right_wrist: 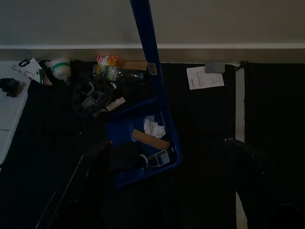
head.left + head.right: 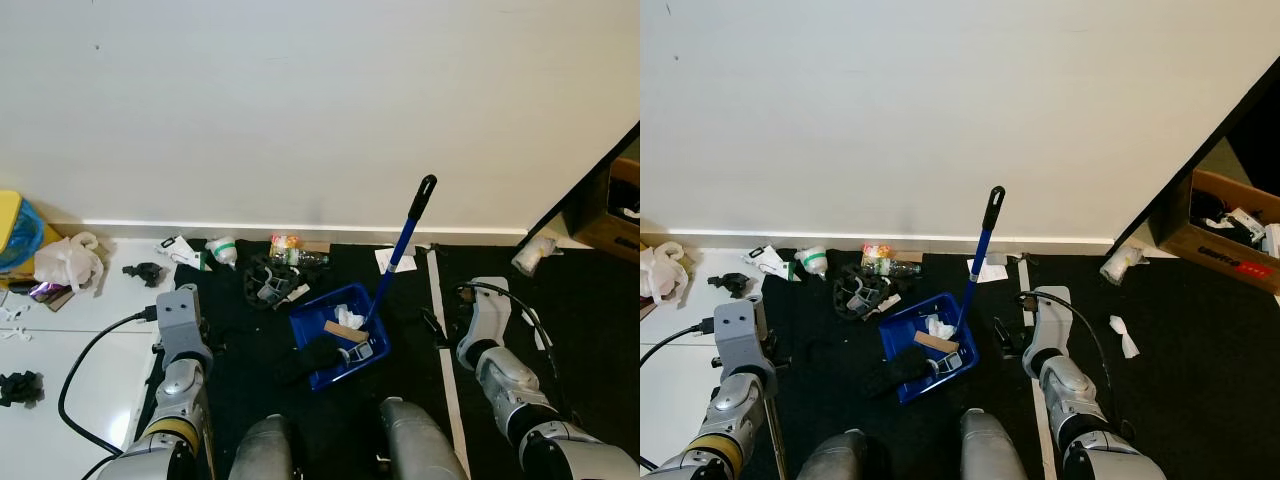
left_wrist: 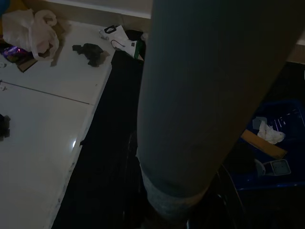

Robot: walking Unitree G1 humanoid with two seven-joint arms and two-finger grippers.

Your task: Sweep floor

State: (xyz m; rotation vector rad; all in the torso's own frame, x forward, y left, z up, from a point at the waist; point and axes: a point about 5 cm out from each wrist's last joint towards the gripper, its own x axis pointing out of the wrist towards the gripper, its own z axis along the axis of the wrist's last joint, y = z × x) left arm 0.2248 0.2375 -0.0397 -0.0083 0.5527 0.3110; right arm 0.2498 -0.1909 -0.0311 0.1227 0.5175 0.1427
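A blue long-handled dustpan (image 2: pixel 340 345) stands on the black mat (image 2: pixel 250 400) in front of my legs. Its blue pole with a black grip (image 2: pixel 405 235) leans toward the wall. In the pan lie crumpled white paper (image 1: pixel 154 128), a brown wooden piece and dark scraps. Loose litter lies beyond it: a white green-capped bottle (image 2: pixel 222 250), a clear plastic bottle (image 2: pixel 290 250), a black tangle (image 2: pixel 268 282) and a paper sheet (image 2: pixel 395 260). My left arm (image 2: pixel 180 330) and right arm (image 2: pixel 490 335) hang at my sides. The right gripper (image 1: pixel 164 145) stands open to the right of the pan, holding nothing.
On the white floor (image 2: pixel 70 350) at the left lie a white plastic bag (image 2: pixel 68 262), black scraps (image 2: pixel 145 272) and a yellow-blue object (image 2: pixel 15 230). A crumpled paper (image 2: pixel 530 255) and a cardboard box (image 2: pixel 1230 235) are at the right. The wall runs close ahead.
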